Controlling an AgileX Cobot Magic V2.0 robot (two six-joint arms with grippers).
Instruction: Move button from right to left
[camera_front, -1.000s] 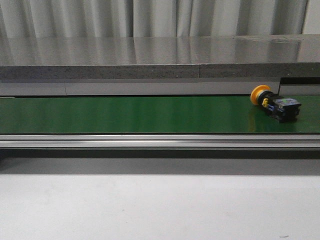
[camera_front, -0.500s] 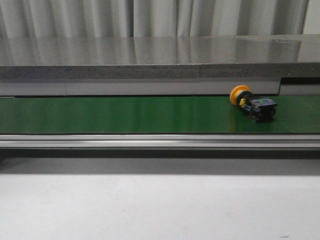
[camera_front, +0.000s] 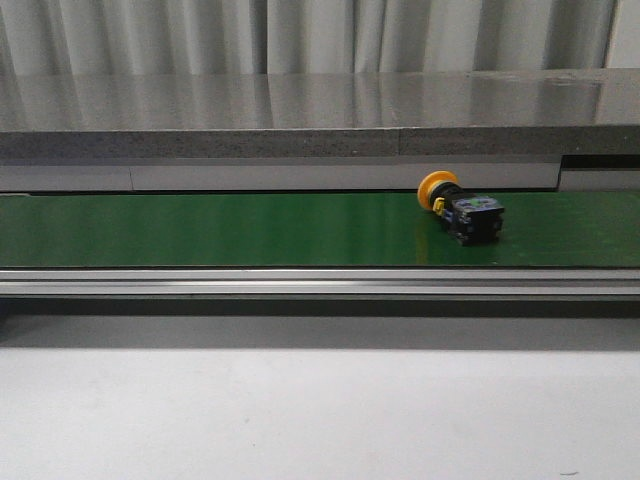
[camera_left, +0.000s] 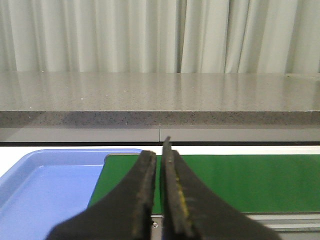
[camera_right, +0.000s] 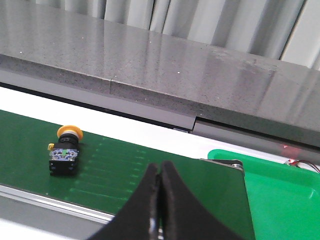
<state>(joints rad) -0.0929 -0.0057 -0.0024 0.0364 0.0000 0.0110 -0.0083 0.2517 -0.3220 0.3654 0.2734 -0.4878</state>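
The button (camera_front: 459, 209) has slid leftward along the green belt (camera_front: 220, 230) and now lies on its side right of the middle. No arm moved it: the left claw (camera_left: 158, 165) and right claw (camera_right: 160, 176) sit pressed together, empty.

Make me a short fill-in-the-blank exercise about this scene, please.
1. The button lies on its side on the ____ belt.
2. The button's round head is coloured ____.
3. The right gripper has its jaws ____.
4. Near the left gripper, the tray is coloured ____.

Missing words: green; yellow-orange; shut; blue
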